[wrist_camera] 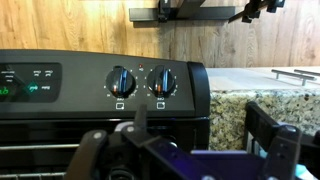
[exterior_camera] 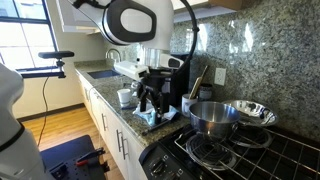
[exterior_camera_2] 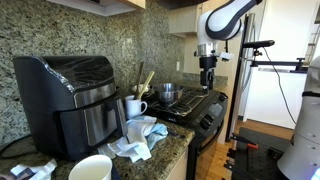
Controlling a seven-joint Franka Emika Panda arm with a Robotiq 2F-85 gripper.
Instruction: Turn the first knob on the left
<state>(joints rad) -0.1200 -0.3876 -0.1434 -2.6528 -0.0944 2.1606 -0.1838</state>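
- Ahead of the pincer (wrist_camera: 185,150) and off to its left: the small round black stove knob (wrist_camera: 120,82), untouched.
- Pincer spread wide, empty, probably to straddle it.
- Matching black neighbour knob (wrist_camera: 162,82) sits nearer centre.

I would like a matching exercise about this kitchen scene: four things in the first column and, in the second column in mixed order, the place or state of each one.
Things:
1. steel pot
2. air fryer
3. cloth
4. gripper

Places or states:
A. lies crumpled near the edge of the counter
B. open, with nothing between its fingers
C. stands on a stove burner
D. stands on the counter, against the stone wall

Pairs: 1-C, 2-D, 3-A, 4-B.
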